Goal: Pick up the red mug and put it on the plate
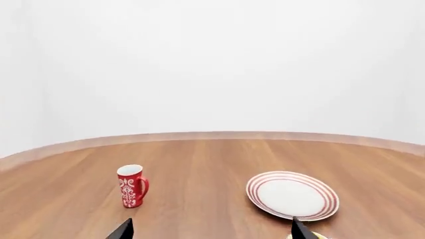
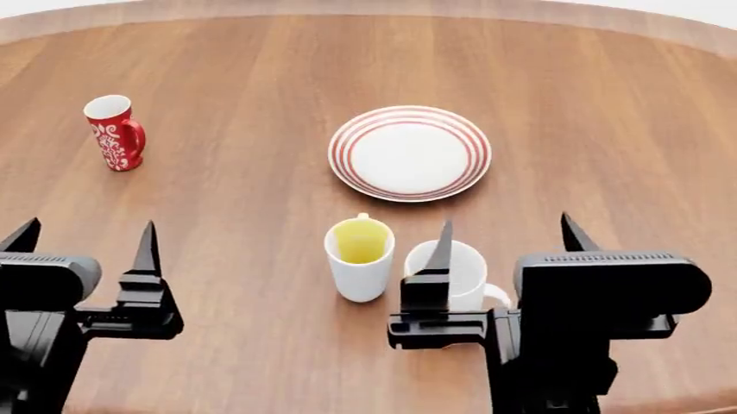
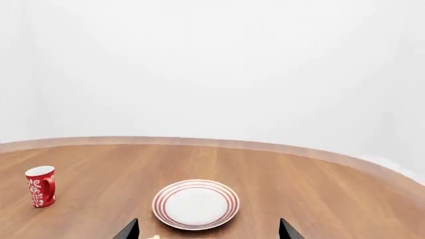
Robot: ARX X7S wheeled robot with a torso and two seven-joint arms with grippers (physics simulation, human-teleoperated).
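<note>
I see the mug (image 2: 114, 131) standing upright toward the far left part of the worktop (image 2: 599, 129), handle turned toward the plate's side. The plate (image 2: 410, 153) lies flat near the middle of the worktop, well apart from the mug, with bare wood between them.

Closer to the near edge stand two more mugs: a yellow-lined mug (image 2: 361, 257) and, just beside it on the right, a white mug (image 2: 458, 274) partly hidden behind my right end effector's finger.

My left end effector (image 2: 85, 243) hovers over the near left part of the worktop, fingers spread wide, nothing between them. The mug sits well beyond it, toward the far edge. In the left wrist view both fingertips frame the scene, the mug (image 1: 132, 185) ahead and the plate (image 1: 293, 195) off to the other side.

My right end effector (image 2: 507, 243) hangs over the near right part, fingers likewise wide apart and holding nothing. Its wrist view shows the plate (image 3: 196, 204) ahead and the mug (image 3: 41, 186) far off.
</note>
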